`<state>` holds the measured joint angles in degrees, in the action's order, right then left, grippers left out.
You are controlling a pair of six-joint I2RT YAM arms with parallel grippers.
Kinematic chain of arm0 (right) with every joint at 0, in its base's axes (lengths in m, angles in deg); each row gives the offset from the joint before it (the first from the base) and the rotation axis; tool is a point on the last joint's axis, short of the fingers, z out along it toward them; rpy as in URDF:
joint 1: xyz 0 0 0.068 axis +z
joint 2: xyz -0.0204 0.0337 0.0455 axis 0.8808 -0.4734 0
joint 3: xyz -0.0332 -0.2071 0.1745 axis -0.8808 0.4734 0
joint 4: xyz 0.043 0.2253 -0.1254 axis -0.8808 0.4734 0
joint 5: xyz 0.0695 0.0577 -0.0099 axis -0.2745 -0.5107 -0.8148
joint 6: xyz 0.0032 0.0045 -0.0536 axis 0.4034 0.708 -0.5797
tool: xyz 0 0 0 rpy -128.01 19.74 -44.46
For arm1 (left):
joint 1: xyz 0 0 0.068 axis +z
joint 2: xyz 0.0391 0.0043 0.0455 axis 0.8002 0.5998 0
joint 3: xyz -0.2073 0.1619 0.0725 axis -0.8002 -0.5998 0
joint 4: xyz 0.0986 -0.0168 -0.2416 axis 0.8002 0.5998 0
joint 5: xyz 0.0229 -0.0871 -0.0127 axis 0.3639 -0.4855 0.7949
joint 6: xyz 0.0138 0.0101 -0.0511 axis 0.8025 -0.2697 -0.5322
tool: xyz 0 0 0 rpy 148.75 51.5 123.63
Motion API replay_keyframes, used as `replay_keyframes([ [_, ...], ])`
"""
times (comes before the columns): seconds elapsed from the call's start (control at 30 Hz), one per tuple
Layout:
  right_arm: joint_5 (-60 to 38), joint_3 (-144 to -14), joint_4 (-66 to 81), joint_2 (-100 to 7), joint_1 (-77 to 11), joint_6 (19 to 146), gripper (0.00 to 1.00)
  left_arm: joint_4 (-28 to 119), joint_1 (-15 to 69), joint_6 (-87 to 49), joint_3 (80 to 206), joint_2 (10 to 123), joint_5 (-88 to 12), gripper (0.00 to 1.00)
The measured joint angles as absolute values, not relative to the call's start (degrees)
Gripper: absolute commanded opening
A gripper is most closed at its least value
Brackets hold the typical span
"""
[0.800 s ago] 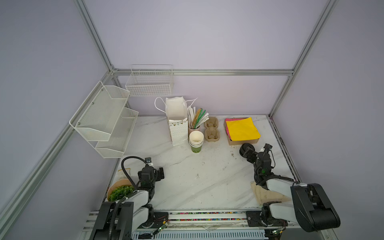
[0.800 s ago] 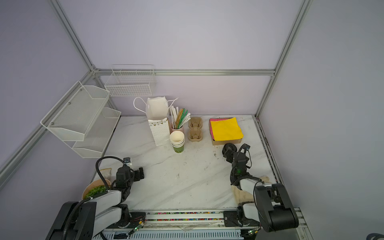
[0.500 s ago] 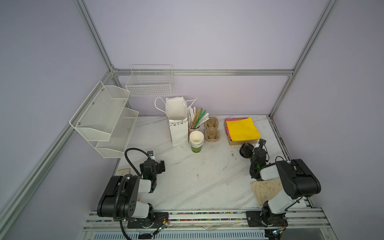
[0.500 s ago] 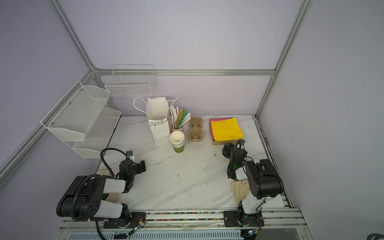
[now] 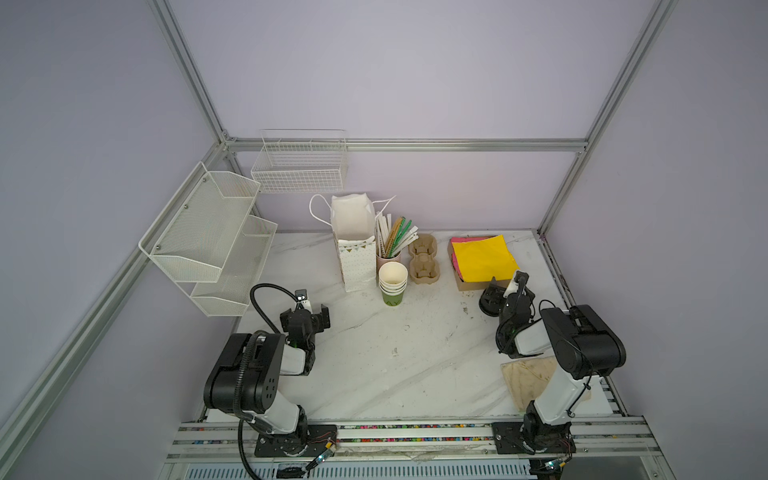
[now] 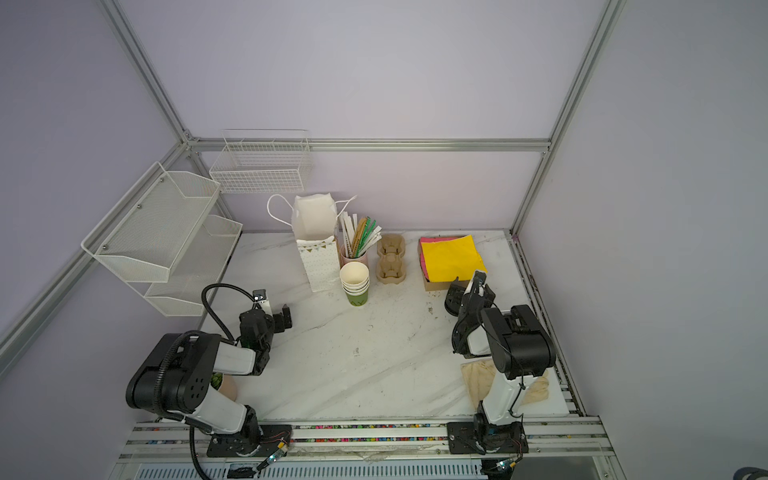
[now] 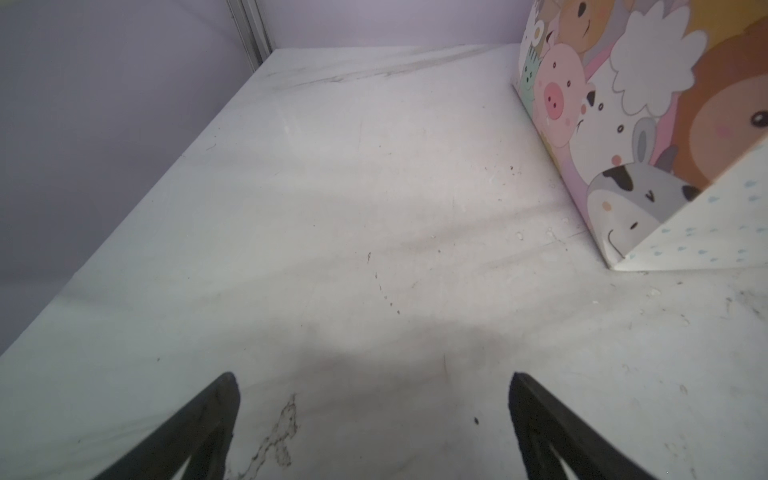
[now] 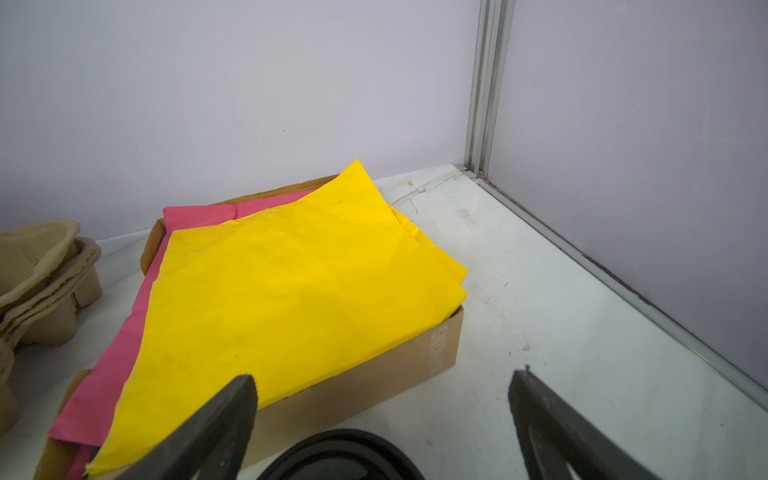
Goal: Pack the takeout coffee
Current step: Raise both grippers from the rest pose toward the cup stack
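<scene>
- Both arms have lifted off rest and reached forward; packing not begun.
- Left gripper spread, empty, well left of box.
- Right gripper spread, empty, near lid just beside box.
- Lone cup unseen; only stack left of box.
- Box print unreadable.

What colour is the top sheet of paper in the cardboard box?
Yellow. The top sheet shows best in the right wrist view.
</scene>
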<state>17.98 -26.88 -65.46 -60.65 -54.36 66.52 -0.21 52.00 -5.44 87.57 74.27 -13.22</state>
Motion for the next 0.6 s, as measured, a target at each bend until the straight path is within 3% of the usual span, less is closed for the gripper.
replay_keyframes([
  [0.6, 18.62, -27.14, -68.0, -60.65, -54.39, 65.21, 0.97, -2.57, 52.0, -4.59, 88.7, 74.38, -12.81, 1.0],
])
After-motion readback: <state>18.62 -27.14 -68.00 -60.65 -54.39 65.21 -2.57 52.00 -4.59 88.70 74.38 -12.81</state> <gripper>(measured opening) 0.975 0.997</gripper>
